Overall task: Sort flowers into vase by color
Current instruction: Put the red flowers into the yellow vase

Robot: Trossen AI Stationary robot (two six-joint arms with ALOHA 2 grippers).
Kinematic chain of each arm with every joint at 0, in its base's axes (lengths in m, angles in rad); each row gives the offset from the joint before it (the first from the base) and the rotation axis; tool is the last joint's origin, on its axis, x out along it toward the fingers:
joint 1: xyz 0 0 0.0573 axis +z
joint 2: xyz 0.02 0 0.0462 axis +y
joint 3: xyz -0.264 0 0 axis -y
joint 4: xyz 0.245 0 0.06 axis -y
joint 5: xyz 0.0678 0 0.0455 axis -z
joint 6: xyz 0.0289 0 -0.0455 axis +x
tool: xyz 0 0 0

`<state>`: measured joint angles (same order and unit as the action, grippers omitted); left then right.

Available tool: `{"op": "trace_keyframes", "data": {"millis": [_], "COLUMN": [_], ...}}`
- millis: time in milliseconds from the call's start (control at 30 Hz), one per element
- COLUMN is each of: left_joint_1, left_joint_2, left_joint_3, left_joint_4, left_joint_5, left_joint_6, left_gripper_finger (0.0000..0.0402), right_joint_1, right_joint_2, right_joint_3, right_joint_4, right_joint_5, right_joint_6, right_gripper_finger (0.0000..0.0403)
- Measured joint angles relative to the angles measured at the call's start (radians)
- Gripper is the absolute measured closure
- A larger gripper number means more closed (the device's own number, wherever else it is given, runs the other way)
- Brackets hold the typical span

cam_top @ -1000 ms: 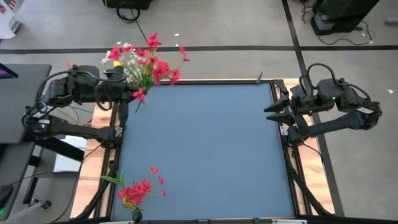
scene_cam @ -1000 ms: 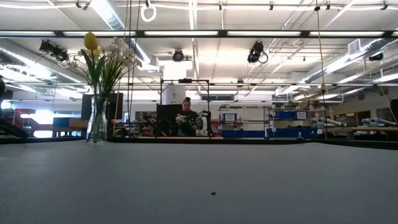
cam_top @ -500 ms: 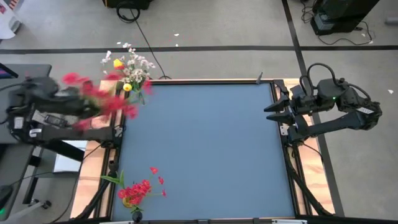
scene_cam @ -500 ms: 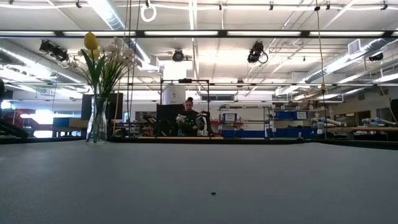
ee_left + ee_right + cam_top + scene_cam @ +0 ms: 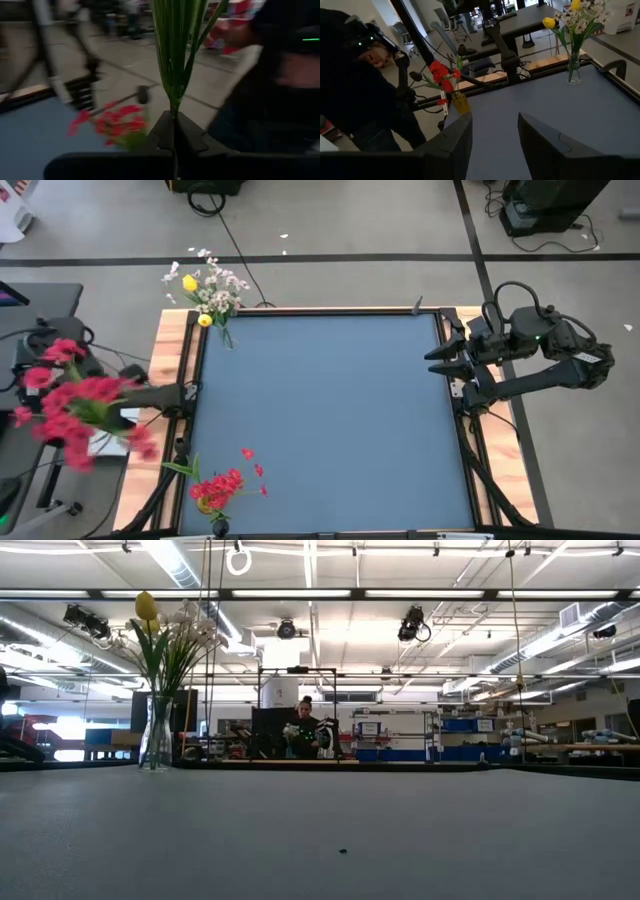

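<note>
A bunch of red flowers [image 5: 75, 402] hangs in the air beyond the table's left edge, with my left gripper [image 5: 174, 125] shut on its green stems [image 5: 172, 60]. In the high view the blossoms hide that gripper. A glass vase [image 5: 157, 730] at the far left corner holds white sprays and two yellow buds [image 5: 205, 292]. A yellowish vase [image 5: 460, 103] at the near left corner holds more red flowers [image 5: 220, 488]. My right gripper [image 5: 432, 360] waits open at the table's right edge, its fingers [image 5: 452, 142] empty. My left gripper pinches several green stems together, low on the bunch [image 5: 173, 107], between its two fingers. The stems run straight on out of the fingertips, and the leaves spread beyond them. The bunch is lifted clear of both vases and the table.
The blue table top [image 5: 330, 420] lies bare between the two vases and my right arm. A wooden frame [image 5: 170, 350] borders it. A person [image 5: 305, 725] sits far off in the room behind the table.
My left gripper has drawn the red flowers out of the glass vase at the far left corner. It has swung them past the table's left edge and toward the near side, turning as it went. The white sprays and yellow buds have stayed in the vase.
</note>
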<state>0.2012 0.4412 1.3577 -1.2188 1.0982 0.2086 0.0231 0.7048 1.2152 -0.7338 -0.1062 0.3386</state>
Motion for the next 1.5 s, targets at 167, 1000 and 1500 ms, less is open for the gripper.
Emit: {"op": "trace_keyframes", "data": {"millis": [167, 1000, 1500], "left_joint_1": [-0.007, -0.357, -0.715], "left_joint_2": [-0.034, 0.153, 0.222], "left_joint_3": [-0.108, -0.417, -0.412], "left_joint_4": [0.026, 0.757, 0.794], "left_joint_5": [0.200, -0.089, -0.379], "left_joint_6": [0.096, -0.335, -0.482], "left_gripper_finger": [0.0401, 0.0401, 0.0399], "right_joint_1": [0.000, 0.000, 0.000], "right_joint_2": [0.000, 0.000, 0.000], "right_joint_3": [0.000, 0.000, 0.000], "right_joint_4": [0.000, 0.000, 0.000], "right_joint_5": [0.000, 0.000, 0.000], "right_joint_6": [0.000, 0.000, 0.000], "right_gripper_finger": [0.0236, 0.0235, 0.0235]}}
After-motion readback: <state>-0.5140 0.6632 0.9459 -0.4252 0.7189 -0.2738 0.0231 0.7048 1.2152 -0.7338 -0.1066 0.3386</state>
